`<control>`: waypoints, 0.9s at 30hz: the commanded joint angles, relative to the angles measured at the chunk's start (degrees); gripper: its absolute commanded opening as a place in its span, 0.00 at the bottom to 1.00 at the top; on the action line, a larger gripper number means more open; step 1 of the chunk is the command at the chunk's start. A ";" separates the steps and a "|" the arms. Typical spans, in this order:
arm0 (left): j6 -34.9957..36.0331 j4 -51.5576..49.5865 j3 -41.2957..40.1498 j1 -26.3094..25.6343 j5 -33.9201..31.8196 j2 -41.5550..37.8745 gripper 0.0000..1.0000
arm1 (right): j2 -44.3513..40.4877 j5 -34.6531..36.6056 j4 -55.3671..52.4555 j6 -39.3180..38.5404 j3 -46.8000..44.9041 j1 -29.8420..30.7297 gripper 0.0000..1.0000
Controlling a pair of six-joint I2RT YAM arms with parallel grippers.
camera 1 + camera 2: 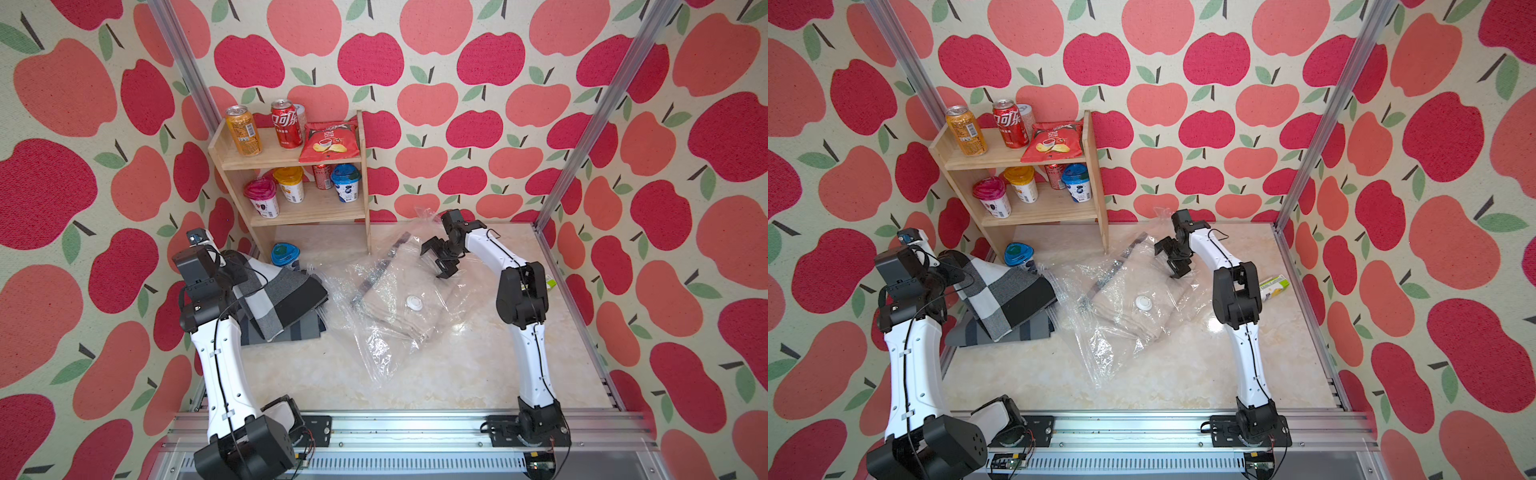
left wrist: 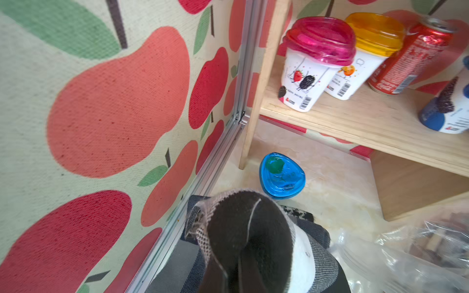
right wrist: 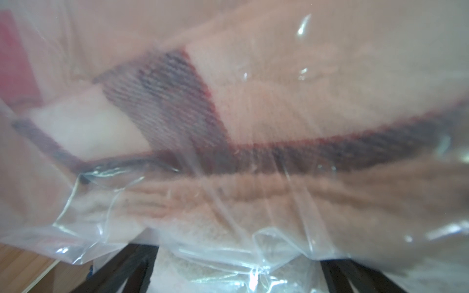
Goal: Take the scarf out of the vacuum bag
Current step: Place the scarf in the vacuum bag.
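Left jaws hidden, clamping checked scarf — right jaws apart over vacuum bag

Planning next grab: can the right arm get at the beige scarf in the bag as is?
Probably not directly. The right tool stands open over the vacuum bag, but the right wrist view shows plastic film between it and the beige scarf. It'd need the bag's mouth, which I can't locate.
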 commanded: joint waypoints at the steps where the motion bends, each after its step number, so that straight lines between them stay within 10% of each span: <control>1: -2.49 3.65 -2.54 1.92 -2.91 1.71 0.00 | 5.34 5.57 -2.44 -2.51 -4.83 -1.11 1.00; 9: -8.78 -5.91 0.94 5.33 -9.75 5.93 0.00 | 5.30 5.20 -2.33 -2.86 -5.20 -1.24 1.00; 13: -12.10 -9.07 2.99 6.78 -12.98 5.94 0.91 | 5.08 5.13 -2.12 -3.23 -5.77 -1.25 1.00; 14: -12.57 -9.43 3.21 6.81 -13.18 5.86 0.98 | 5.03 5.12 -1.87 -3.37 -6.03 -1.28 1.00; 20: -16.47 -9.05 2.94 6.78 -12.35 1.21 0.98 | 3.55 5.48 -0.52 -4.77 -7.44 -1.64 1.00; 27: -18.35 -9.48 3.70 3.45 2.91 0.91 0.97 | 0.32 8.01 1.80 -10.20 -7.94 -1.72 1.00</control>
